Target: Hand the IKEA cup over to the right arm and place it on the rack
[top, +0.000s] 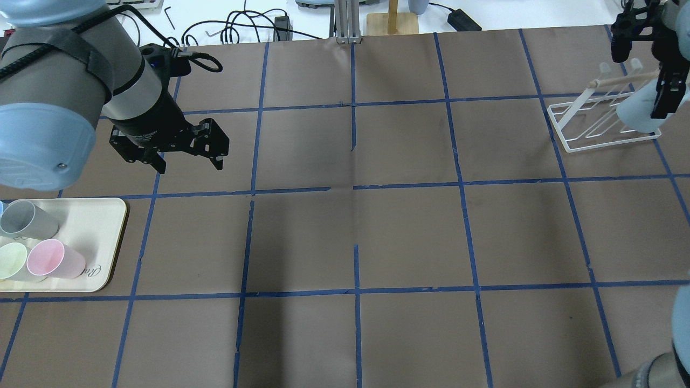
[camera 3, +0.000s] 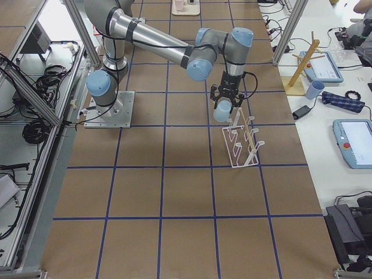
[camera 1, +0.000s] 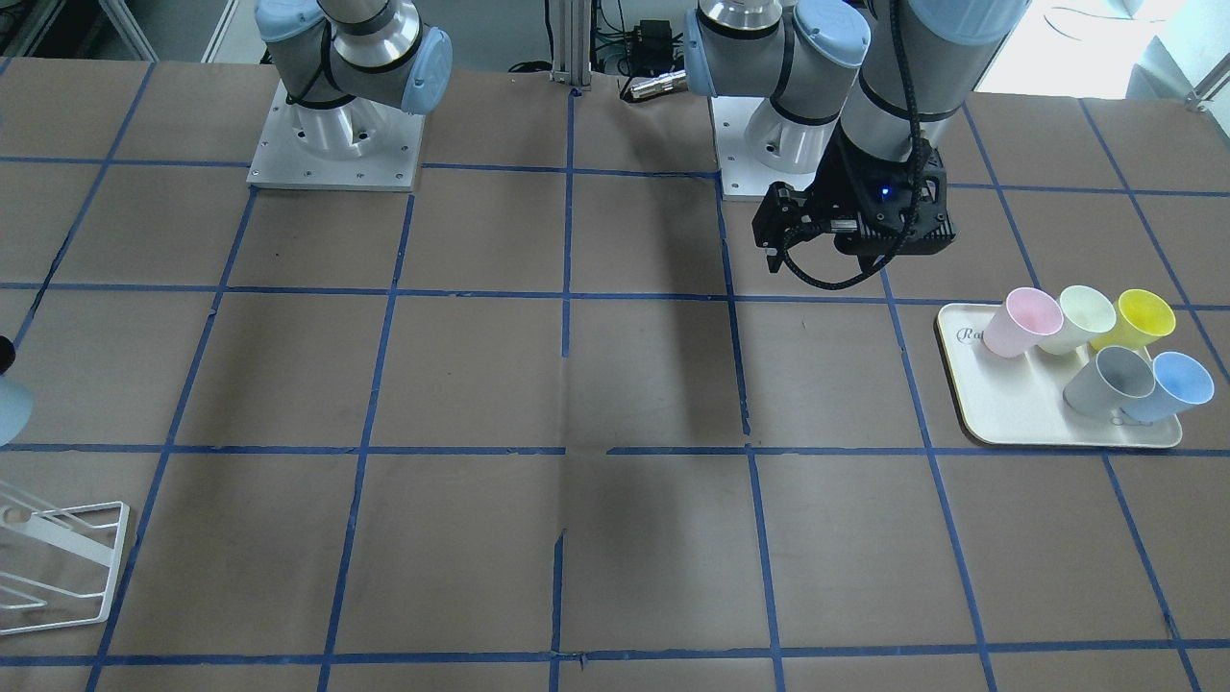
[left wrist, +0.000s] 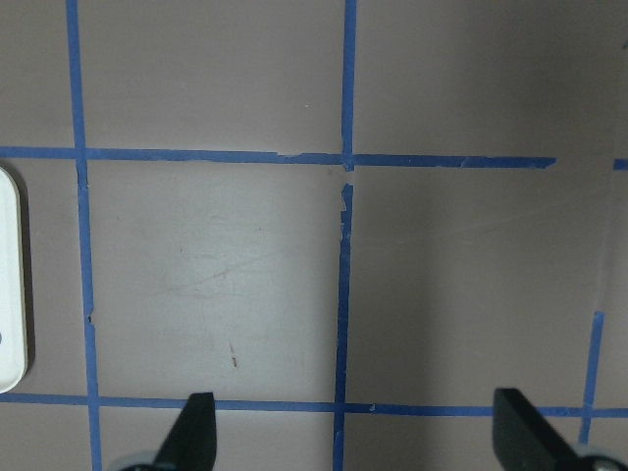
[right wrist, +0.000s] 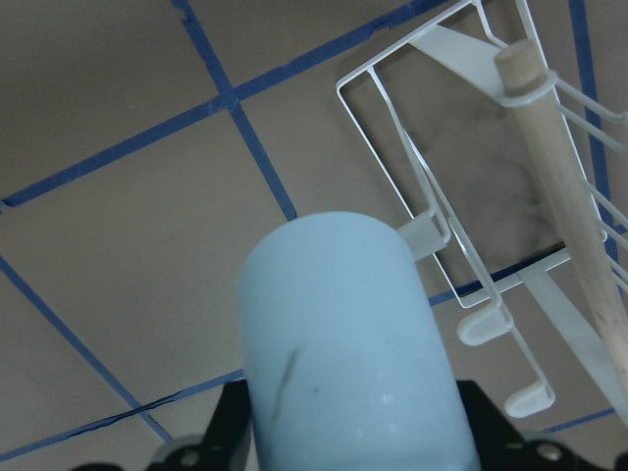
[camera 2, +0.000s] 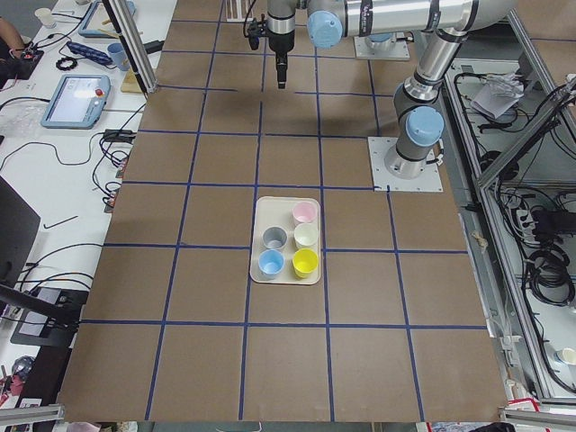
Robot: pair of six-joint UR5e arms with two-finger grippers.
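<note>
My right gripper is shut on the pale blue IKEA cup and holds it tilted just above the white wire rack at the table's far right. In the right wrist view the cup fills the middle, its base pointing toward the rack's pegs. The exterior right view shows the cup right beside the rack's top; I cannot tell if they touch. My left gripper is open and empty above bare table, its fingertips spread wide.
A cream tray near my left arm holds a second blue cup, a grey cup, a pink cup, a pale green one and a yellow one. A wooden stand stands beyond the table edge.
</note>
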